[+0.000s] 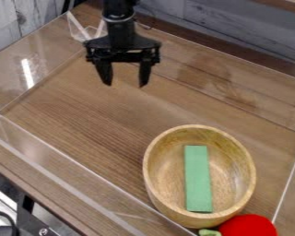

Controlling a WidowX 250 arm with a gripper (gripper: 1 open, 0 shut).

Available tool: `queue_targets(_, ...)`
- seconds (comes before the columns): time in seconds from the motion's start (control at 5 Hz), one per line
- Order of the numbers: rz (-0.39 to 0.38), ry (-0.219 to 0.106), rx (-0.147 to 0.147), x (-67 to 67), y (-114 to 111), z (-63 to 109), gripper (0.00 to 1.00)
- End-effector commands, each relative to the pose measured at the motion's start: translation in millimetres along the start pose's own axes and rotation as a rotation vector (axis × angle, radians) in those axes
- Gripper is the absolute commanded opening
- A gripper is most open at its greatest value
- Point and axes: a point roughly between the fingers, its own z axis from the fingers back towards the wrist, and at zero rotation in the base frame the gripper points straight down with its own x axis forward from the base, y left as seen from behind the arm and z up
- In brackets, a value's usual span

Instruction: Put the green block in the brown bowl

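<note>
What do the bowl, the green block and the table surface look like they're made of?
Brown bowl: apparently turned wood, matte, with visible grain and a thick rim. Green block: uniform light green, flat matte finish, painted wood or plastic, cannot tell which. Table: wood-grain planks, probably laminate, with glossy reflections.

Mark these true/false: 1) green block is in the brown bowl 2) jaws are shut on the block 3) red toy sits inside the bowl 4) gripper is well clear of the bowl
1) True: the green block lies flat inside the brown bowl.
2) False: the gripper has its jaws open and empty.
3) False: the red toy is outside, at the bowl's near rim.
4) True: it hangs over bare table far from the bowl.
</note>
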Motion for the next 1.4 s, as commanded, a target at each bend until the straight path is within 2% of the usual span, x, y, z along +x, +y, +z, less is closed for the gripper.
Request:
queue_targets(0.0, -0.016, -0.033, -0.013, -22.6, -18.5, 28.5, 1.0)
queue_targets(0.4, 0.031, 0.008, -0.013, -86.0, -66.0, 35.7, 1.0)
queue_targets(0.6, 0.041, 0.03, -0.026, -117.1, -83.4, 35.2, 0.0)
queue_targets(0.8, 0.092, 0.056, -0.04, -144.2, -91.3, 28.7, 1.0)
queue_targets(1.0, 0.106, 0.07, -0.047, -164.8, -94.0, 19.2, 1.0)
queue_targets(1.2, -0.009, 0.085, -0.056, -168.3, -92.0, 12.7, 0.0)
